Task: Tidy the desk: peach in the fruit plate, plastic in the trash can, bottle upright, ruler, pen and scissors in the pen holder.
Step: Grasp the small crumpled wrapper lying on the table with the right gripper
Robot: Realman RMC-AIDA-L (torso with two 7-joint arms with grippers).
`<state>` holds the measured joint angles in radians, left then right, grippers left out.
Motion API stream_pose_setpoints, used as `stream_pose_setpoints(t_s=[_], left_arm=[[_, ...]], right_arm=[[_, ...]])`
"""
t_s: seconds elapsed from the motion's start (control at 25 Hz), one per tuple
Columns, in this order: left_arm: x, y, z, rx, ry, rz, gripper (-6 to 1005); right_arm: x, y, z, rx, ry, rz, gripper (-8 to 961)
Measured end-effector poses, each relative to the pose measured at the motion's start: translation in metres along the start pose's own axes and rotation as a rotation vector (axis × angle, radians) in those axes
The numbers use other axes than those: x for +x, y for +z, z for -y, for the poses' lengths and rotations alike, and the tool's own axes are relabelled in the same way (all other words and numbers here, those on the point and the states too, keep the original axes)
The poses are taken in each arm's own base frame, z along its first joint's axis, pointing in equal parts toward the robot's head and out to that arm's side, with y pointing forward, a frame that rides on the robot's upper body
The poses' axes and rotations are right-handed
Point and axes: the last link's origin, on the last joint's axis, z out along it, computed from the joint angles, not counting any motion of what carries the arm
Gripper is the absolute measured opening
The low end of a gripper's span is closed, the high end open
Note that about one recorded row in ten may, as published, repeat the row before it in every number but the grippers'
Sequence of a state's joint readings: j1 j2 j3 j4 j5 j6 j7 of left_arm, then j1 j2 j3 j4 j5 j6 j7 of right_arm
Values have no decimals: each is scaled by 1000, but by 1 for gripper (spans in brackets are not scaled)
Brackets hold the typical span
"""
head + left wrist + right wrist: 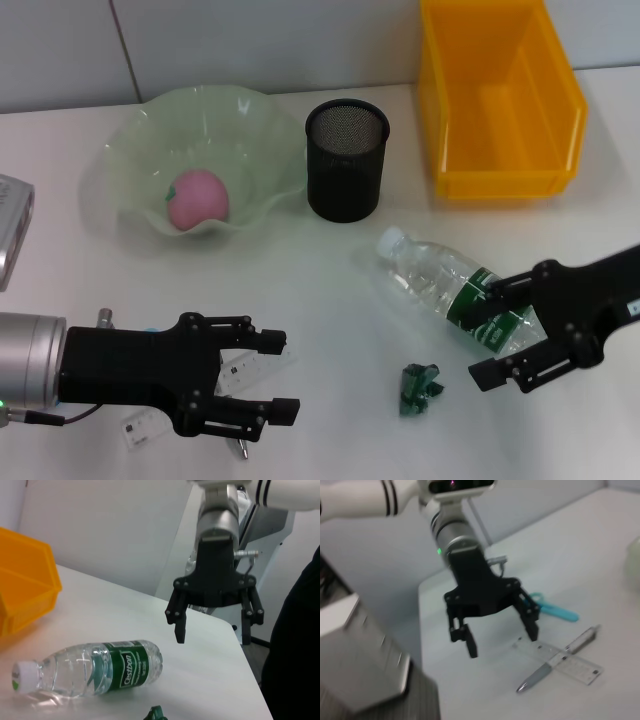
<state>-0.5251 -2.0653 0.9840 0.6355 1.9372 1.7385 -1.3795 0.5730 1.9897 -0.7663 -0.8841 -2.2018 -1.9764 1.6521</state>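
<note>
— Right gripper (492, 336) spread wide?
— Yes, hovering above the bottle (455, 290) lying toward the table's right edge, not closed on it.
— Left gripper (272, 378)?
— Wide too, over the ruler (563, 657) and pen (555, 661) at the near-left edge.
— Peach (197, 198)?
— In the plate (135, 150).

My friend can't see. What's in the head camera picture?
A water bottle lies on its side on a white table, with the open right gripper in the air above its base. The open left gripper hovers above a ruler.
</note>
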Motion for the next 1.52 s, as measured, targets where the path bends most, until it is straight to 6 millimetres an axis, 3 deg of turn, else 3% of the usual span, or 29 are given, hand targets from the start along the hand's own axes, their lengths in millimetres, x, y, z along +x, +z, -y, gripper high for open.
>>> stream_pose_setpoints(t_s=[0.32,0.56,0.92,1.52], left_arm=[[-1,-3,-2,0,16,0,812],[-3,-5,-2,11,18,-4,813],[-4,-6,-2,19,13,-11,813],[-3,-7,-2,18,1,-13,812]], right_arm=[[-61,13,7,-54,-103,-286,724],[-83,41,13,-47,-194,-446,722],[-83,82,16,-31,-294,-568,719],[-62,101,26,-26,-296,-593,714]])
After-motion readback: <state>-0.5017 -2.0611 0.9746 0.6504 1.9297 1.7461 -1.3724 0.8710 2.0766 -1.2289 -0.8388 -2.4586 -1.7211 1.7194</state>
